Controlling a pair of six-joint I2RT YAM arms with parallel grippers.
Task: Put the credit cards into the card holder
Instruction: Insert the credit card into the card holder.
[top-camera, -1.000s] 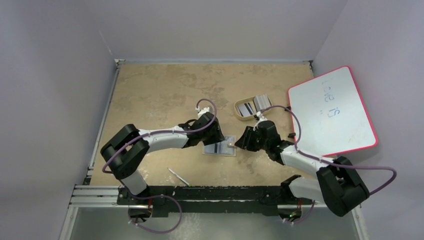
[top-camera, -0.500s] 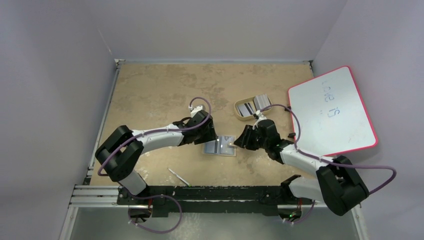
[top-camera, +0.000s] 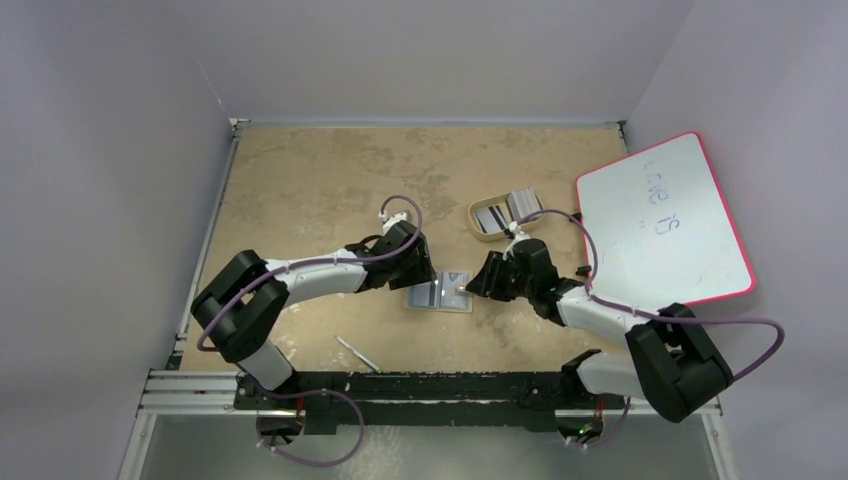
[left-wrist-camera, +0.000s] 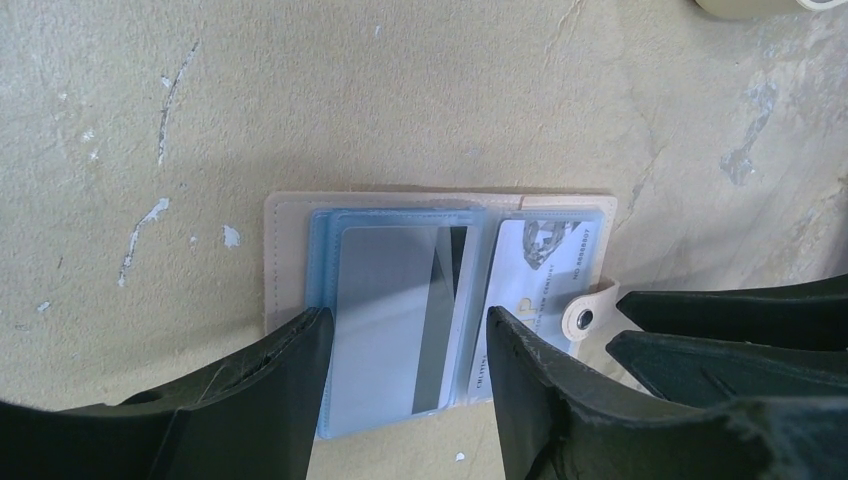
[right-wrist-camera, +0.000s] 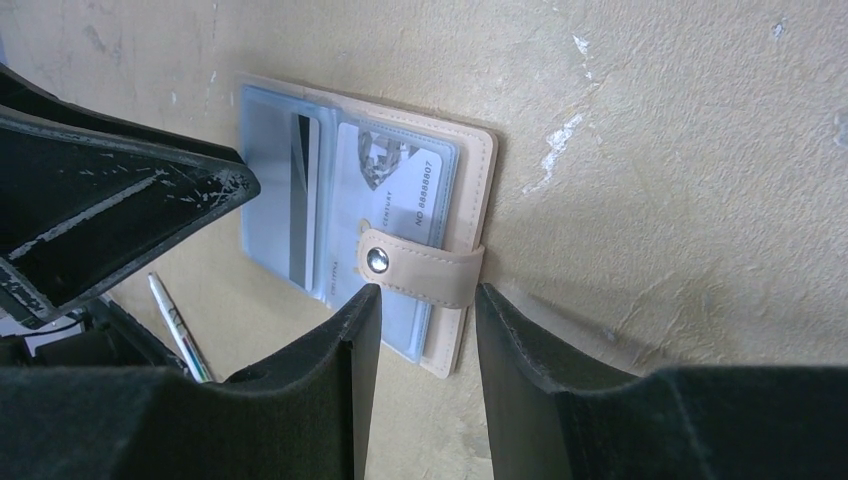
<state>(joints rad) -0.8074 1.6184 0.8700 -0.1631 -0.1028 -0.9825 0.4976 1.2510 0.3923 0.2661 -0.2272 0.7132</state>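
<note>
The tan card holder (top-camera: 441, 293) lies open on the table between my grippers. In the left wrist view its tan border (left-wrist-camera: 290, 250) frames blue pockets. A grey card with a dark stripe (left-wrist-camera: 390, 310) sits in the left pocket and a white printed card (left-wrist-camera: 545, 265) in the right one. My left gripper (left-wrist-camera: 405, 335) is open, one finger on each side of the striped card. My right gripper (right-wrist-camera: 425, 300) is open at the holder's right edge, just below the snap tab (right-wrist-camera: 420, 268). More striped cards (top-camera: 492, 216) lie in the tray.
A beige oval tray (top-camera: 481, 236) stands just behind the holder. A pink-edged whiteboard (top-camera: 665, 225) leans at the right. A pen (top-camera: 357, 353) lies near the table's front edge, left of centre.
My left gripper has drawn back to the left, uncovering the holder's left pocket with the striped card in it. My right gripper has edged slightly toward the holder.
</note>
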